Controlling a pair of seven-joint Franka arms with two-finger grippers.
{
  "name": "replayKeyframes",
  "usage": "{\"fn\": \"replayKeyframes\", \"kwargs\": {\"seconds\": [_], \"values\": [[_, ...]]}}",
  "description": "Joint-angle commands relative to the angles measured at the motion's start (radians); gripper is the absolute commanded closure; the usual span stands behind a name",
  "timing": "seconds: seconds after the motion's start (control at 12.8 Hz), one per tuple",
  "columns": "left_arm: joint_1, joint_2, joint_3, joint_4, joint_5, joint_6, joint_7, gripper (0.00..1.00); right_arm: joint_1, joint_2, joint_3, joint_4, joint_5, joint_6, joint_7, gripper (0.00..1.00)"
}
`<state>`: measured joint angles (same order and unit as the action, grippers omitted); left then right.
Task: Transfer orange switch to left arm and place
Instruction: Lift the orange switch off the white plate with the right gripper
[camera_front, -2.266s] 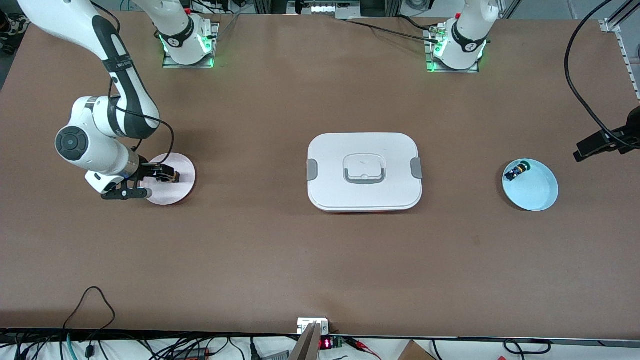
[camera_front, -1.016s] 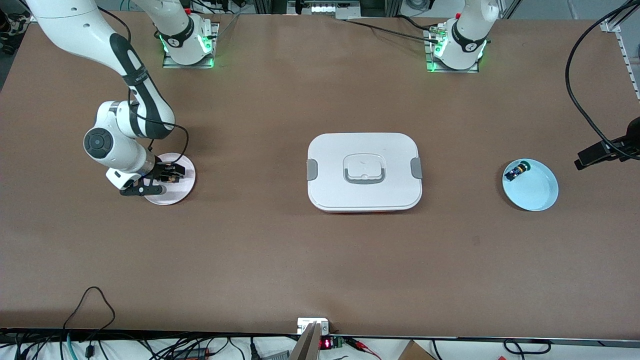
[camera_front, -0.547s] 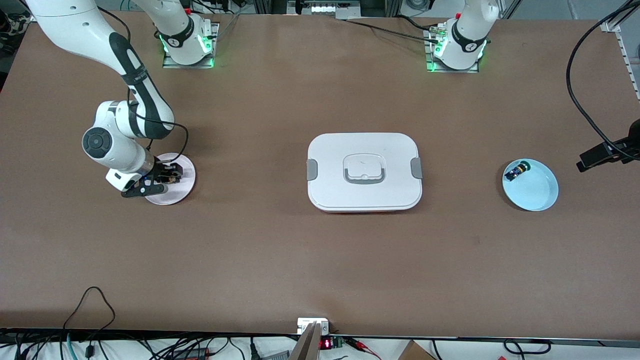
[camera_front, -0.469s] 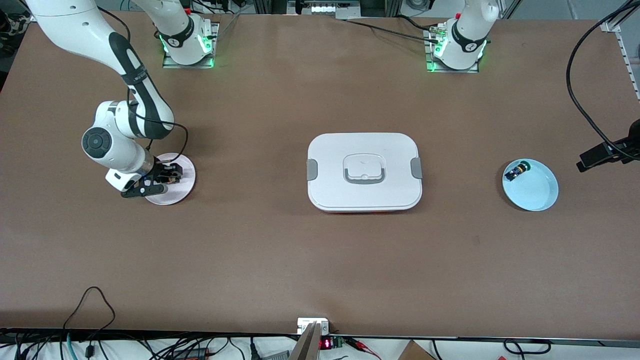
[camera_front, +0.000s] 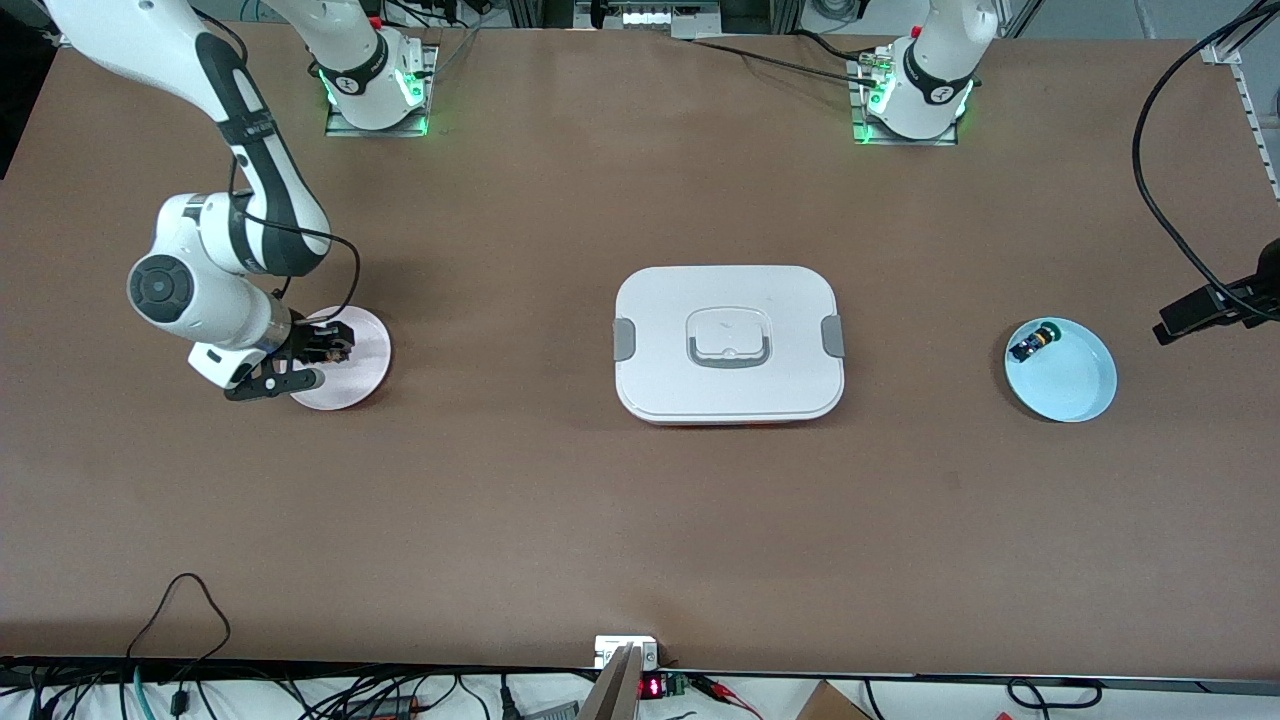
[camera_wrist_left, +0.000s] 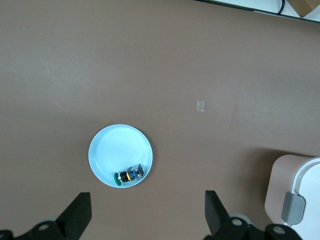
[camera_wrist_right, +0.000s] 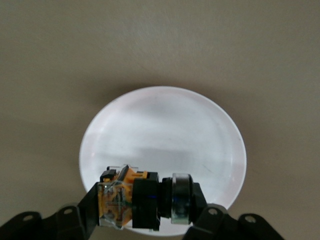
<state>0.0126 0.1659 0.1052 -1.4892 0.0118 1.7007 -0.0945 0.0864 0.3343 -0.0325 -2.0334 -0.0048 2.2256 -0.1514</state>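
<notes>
Orange switch (camera_wrist_right: 142, 199) sits pinched in the right pincer (camera_wrist_right: 145, 210), lifted over the pink plate (camera_front: 352, 372) at the right arm's end of the surface (camera_front: 640, 520). Box (camera_front: 728, 343) lies mid-surface. Left pincer (camera_wrist_left: 147, 217) waits spread above the blue plate (camera_wrist_left: 110, 150).

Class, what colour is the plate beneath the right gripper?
Pale pink, almost white: the plate under the right gripper shows best in the front view.

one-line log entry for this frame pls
right hand: shut on orange switch, over pink plate | left hand: open, waiting | box: mid-table
</notes>
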Motion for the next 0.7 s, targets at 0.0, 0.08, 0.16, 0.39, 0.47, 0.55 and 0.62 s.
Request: {"fn": "replayKeyframes", "kwargs": {"seconds": [0.0,0.08,0.16,0.39,0.47,0.55,0.62], "values": [[-0.002,0.017,-0.001,0.032,0.005,-0.006,0.001,0.0,0.013,-0.026,0.009,0.113,0.016,-0.16,-0.02,0.81],[0.0,0.017,-0.001,0.03,0.005,-0.006,0.001,0.0,0.01,-0.04,0.014,0.136,0.016,-0.194,-0.022,0.82],[-0.003,0.017,-0.002,0.03,0.005,-0.006,0.001,0.0,0.013,-0.052,0.025,0.154,0.016,-0.219,-0.025,0.83],[-0.005,0.02,-0.009,0.026,0.007,-0.009,0.012,0.0,0.013,-0.084,0.055,0.218,0.019,-0.302,-0.04,0.87],[0.001,0.017,-0.002,0.03,0.002,-0.009,0.01,0.0,0.013,-0.084,0.062,0.24,0.02,-0.334,-0.048,0.88],[-0.002,0.02,-0.002,0.03,0.005,-0.009,0.009,0.0,0.01,-0.087,0.072,0.258,0.025,-0.366,-0.084,0.88],[-0.006,0.023,-0.008,0.03,0.007,-0.007,0.007,0.0,0.01,-0.09,0.072,0.275,0.051,-0.385,-0.143,0.88]]}}
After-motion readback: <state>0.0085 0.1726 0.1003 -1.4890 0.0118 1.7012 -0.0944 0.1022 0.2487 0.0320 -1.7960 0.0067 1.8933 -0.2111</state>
